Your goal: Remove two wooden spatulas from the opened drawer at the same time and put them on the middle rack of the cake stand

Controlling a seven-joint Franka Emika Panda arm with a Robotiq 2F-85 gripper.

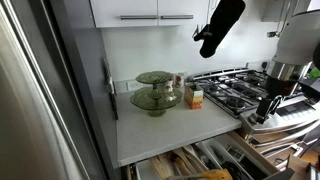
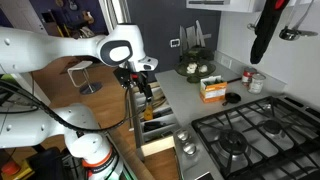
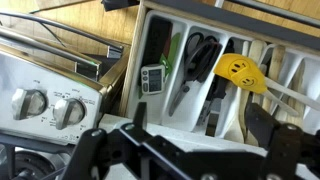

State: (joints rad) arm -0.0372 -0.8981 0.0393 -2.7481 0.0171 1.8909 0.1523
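The green glass cake stand (image 1: 155,92) stands on the white counter near the back wall; it also shows in an exterior view (image 2: 197,68). The drawer (image 1: 200,165) below the counter is open, with wooden spatulas (image 1: 180,160) lying among the utensils. My gripper (image 2: 143,88) hangs over the open drawer (image 2: 152,125), open and empty. In the wrist view its two dark fingers (image 3: 200,125) frame the utensil tray (image 3: 160,110). Wooden spatulas are clear in that view.
A small carton (image 1: 194,96) stands beside the stand, also in an exterior view (image 2: 212,90). A gas stove (image 2: 245,135) lies beside the drawer. The tray holds scissors (image 3: 200,50), a yellow smiley spatula (image 3: 240,70) and a small timer (image 3: 152,78).
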